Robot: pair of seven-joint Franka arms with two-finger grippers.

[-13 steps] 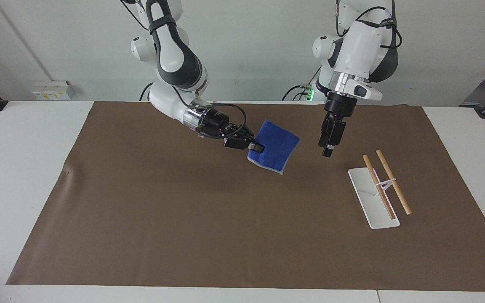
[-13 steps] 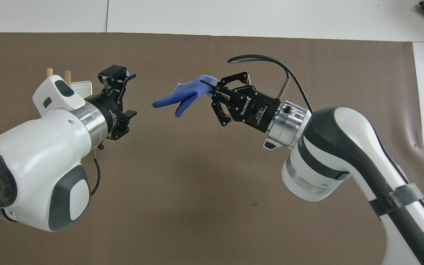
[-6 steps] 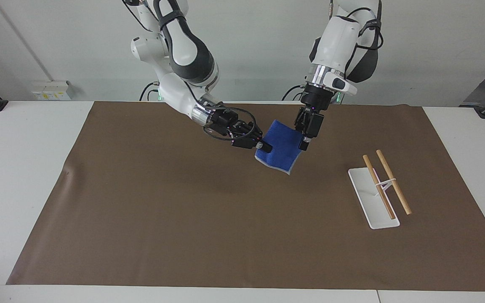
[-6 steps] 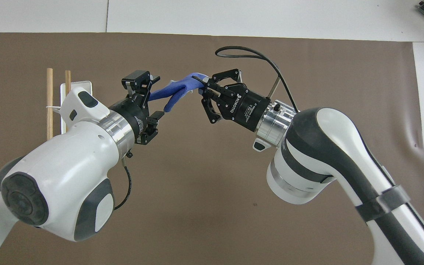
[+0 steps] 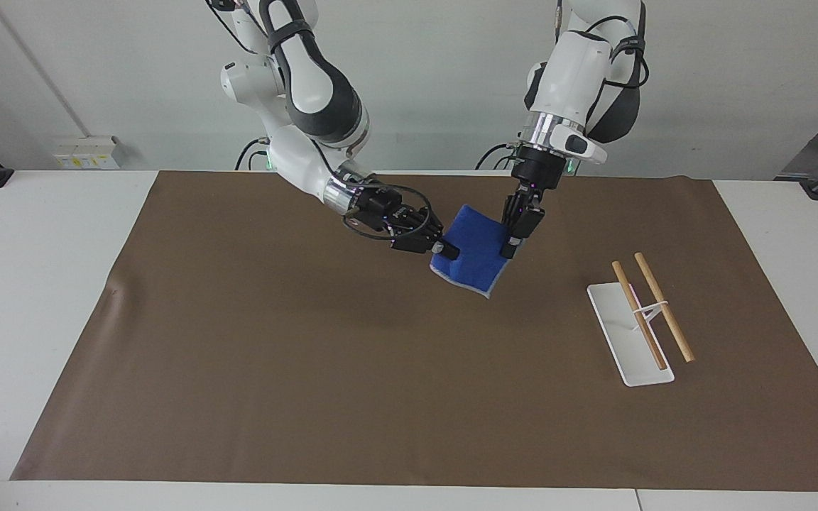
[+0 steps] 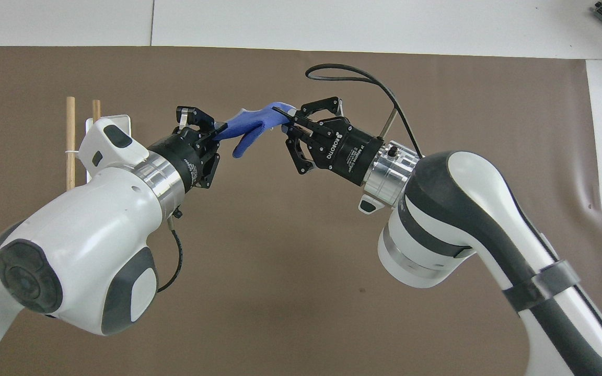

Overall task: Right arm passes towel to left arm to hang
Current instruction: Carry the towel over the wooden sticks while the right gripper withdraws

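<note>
Up over the brown mat (image 5: pixel 309 369), the blue towel (image 5: pixel 476 248) hangs in the air between both arms. The right gripper (image 5: pixel 448 250) is clamped on one edge, and the left gripper (image 5: pixel 509 248) is pinched onto the edge facing it. Farther out, toward the left arm's end, a white stand (image 5: pixel 629 333) with two wooden rods (image 5: pixel 654 316) sits on the mat.
</note>
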